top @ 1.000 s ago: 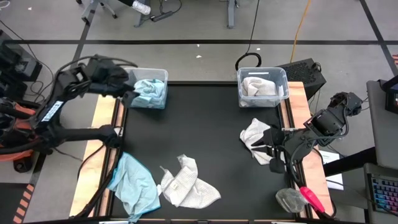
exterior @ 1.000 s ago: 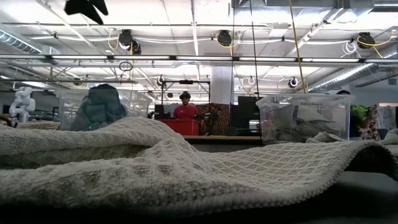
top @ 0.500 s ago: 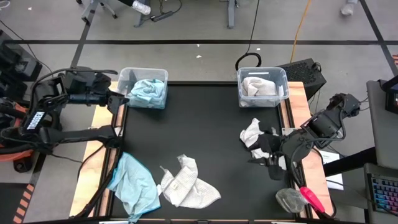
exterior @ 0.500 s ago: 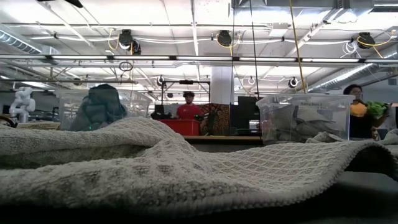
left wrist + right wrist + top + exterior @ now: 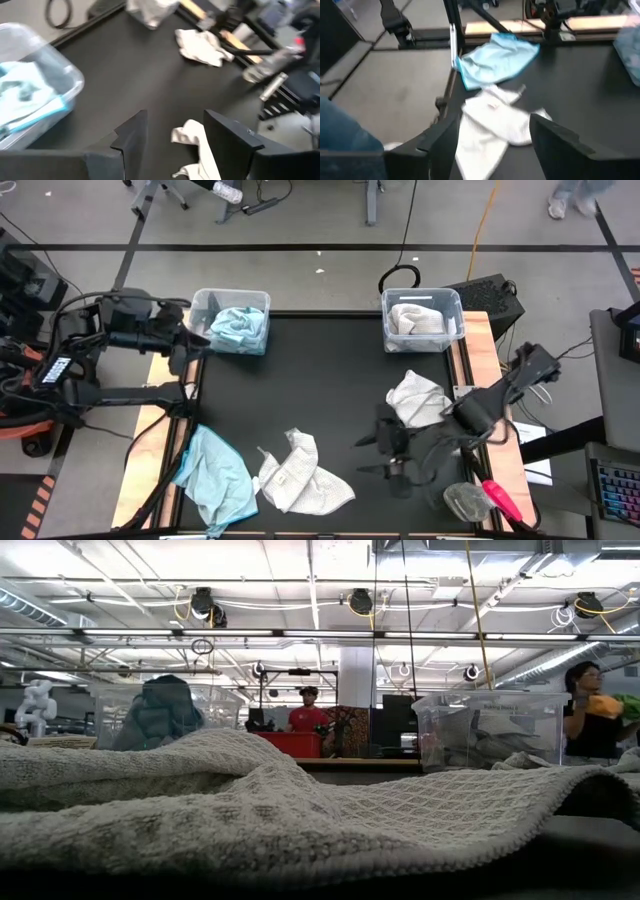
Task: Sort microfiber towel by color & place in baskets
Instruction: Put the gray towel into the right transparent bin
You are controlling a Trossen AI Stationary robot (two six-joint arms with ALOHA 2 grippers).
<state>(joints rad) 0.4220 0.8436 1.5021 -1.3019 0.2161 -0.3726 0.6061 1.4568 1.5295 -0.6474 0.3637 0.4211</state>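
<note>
Altogether: two baskets (image 5: 232, 320) (image 5: 421, 319), three loose towels (image 5: 217, 476) (image 5: 300, 475) (image 5: 418, 397).

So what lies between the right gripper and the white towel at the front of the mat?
Only bare black mat separates the open right gripper from that white towel, as the high view shows.

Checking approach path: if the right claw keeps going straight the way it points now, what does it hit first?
Likely the white towel lying on the mat: the right claw, open and empty, frames it dead ahead. The blue towel lies beyond. Depth is unclear, so it may pass above.
</note>
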